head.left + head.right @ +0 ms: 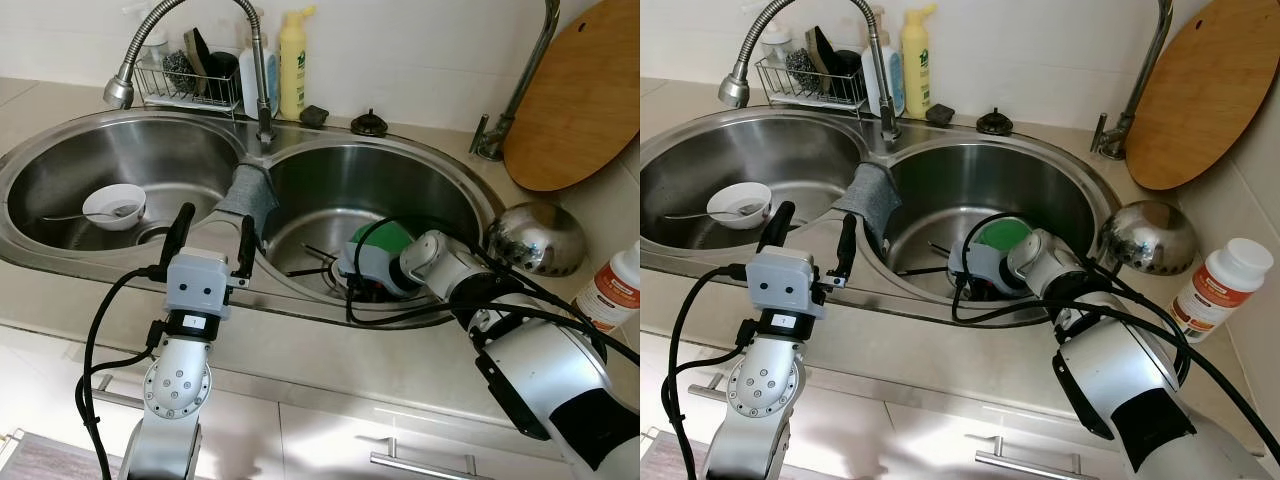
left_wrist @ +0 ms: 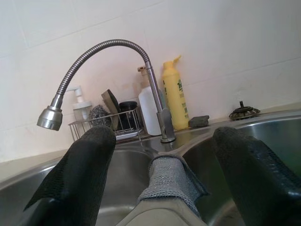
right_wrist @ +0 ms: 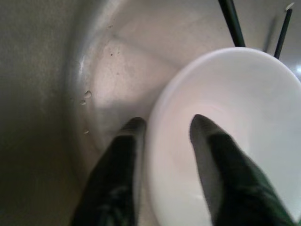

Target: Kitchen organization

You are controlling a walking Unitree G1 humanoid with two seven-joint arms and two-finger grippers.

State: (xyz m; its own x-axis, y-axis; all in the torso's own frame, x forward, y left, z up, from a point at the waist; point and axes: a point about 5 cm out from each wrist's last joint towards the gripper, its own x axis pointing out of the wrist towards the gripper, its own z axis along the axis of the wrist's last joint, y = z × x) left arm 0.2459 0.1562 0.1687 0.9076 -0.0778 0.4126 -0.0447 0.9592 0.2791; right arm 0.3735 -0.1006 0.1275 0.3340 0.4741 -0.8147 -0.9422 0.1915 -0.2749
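Even, soft indoor light; head views sharp. Glare streaks on steel sink [image 1: 120,150] walls. Right wrist view dim, soft-focused, black fingers [image 3: 225,174] blurred.

A bowl [image 1: 114,206] sits in the left basin [image 1: 60,170], a cloth [image 1: 250,197] over the divider. The right gripper [image 3: 164,127] straddles a bowl's rim [image 3: 162,99] in the right basin [image 1: 440,190]; a cutting board [image 1: 578,95] leans behind.

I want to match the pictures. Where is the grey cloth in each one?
Left eye view: grey cloth draped over the ridge between basins.
Right eye view: grey cloth left of centre.
Left wrist view: grey cloth between fingers of left gripper.
Right wrist view: a white bowl instead.
Shared landmark: the faucet behind it.
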